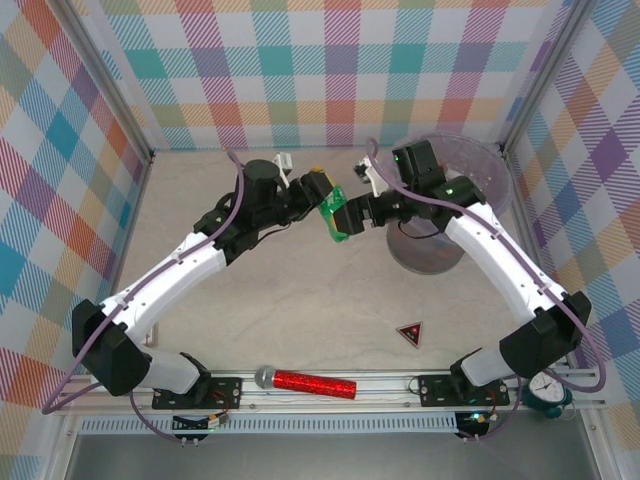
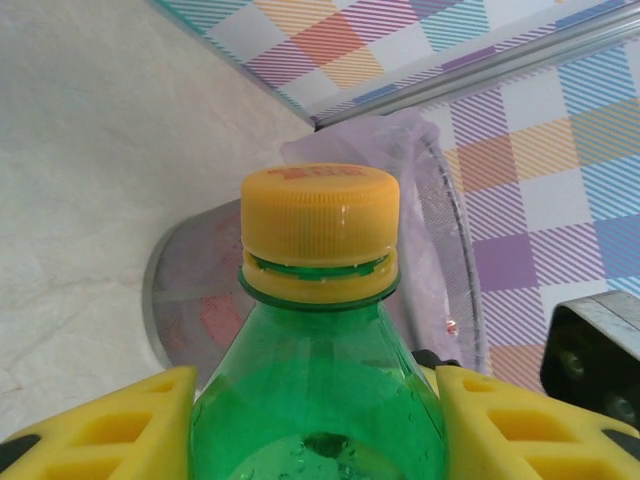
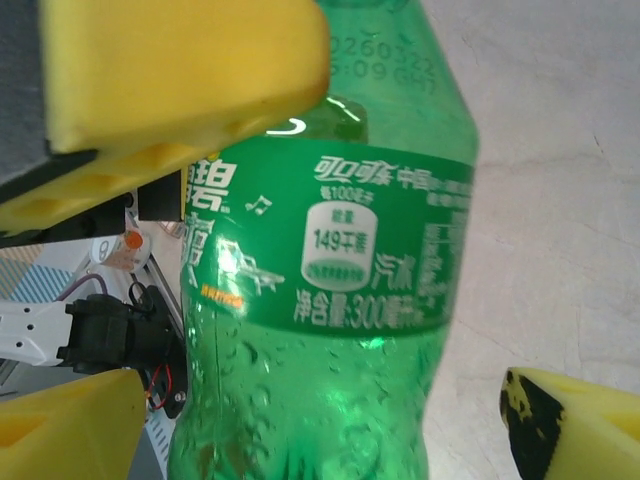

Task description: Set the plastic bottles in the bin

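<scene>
Item: green bottle point(image 1: 336, 216), yellow cap, held up mid-table between the two arms, apparently for a handover. Left gripper point(image 2: 315, 425) clamped on its shoulder below the cap. Right gripper point(image 3: 320, 430) jaws apart, straddling the lower body, gap showing on one side. Bin point(image 1: 497, 170) stands far right, behind the right arm. Microphone point(image 1: 305, 383) and dark triangle point(image 1: 409, 333) lie at the near edge, well apart from the likely route.

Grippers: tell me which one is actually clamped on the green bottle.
The left gripper: its yellow fingers squeeze the green bottle on both sides. The right gripper only brackets the bottle, jaws open with a gap beside it.
</scene>
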Controlling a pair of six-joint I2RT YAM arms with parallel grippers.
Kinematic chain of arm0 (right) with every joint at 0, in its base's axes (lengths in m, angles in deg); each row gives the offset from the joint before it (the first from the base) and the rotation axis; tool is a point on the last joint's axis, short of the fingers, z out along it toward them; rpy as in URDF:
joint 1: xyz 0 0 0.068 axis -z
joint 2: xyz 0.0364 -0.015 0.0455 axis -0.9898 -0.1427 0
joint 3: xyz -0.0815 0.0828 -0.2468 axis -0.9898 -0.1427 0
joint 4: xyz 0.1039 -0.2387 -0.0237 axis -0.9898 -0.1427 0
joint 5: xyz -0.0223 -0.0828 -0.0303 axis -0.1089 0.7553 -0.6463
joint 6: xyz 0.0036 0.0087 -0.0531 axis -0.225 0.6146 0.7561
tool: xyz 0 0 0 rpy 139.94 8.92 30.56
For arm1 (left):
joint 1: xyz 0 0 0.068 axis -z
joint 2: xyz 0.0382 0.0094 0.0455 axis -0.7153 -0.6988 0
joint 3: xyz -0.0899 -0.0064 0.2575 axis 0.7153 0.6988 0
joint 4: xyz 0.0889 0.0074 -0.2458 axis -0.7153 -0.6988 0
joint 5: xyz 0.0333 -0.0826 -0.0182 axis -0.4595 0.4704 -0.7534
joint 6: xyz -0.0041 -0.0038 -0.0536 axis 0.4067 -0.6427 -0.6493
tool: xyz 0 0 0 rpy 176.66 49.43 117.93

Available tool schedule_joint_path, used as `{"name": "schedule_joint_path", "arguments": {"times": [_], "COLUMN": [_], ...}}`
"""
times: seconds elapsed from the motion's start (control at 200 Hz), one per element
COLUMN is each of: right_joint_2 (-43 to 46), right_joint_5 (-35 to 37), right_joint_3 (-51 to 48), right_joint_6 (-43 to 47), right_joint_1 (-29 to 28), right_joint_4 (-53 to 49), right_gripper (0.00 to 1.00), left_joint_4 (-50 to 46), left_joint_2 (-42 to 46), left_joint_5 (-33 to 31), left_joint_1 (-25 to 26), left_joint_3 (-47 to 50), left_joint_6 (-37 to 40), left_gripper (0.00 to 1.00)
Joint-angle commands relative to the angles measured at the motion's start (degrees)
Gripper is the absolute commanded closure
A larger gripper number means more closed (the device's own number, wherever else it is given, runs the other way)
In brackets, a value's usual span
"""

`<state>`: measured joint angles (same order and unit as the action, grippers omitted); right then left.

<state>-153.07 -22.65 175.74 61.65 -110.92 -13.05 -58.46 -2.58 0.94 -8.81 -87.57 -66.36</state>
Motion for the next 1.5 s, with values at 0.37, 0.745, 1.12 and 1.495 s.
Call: {"name": "schedule_joint_path", "arguments": {"times": [0.37,0.745,1.12,1.495], "right_joint_2": [-0.98,-1.15,-3.42,-12.61], "right_joint_5": [-2.18,-1.04,14.84,34.08], "right_joint_3": [-0.14,3.27,26.22,44.22], "right_joint_6": [-1.81,-0.66,10.41,23.68], "right_joint_1": [-0.14,0.17,8.92,24.11], "right_joint_4": [5.47,2.7,-19.28,-35.06], "right_gripper": [0.41,0.48,0.55,0.56], "left_joint_4": [0.27,2.85,-5.57,-16.21], "left_joint_2": [-2.43,3.44,10.56,13.29], "left_joint_5": [-2.12,-3.71,-3.46,-8.94], "left_joint_1": [2.07,-1.34,-9.8,-7.59], "left_joint_3": [-4.76,-1.72,2.63,11.72], "left_joint_6": [-0.34,2.84,11.39,19.97], "left_gripper": [0.52,0.0,0.03,0.07]}}
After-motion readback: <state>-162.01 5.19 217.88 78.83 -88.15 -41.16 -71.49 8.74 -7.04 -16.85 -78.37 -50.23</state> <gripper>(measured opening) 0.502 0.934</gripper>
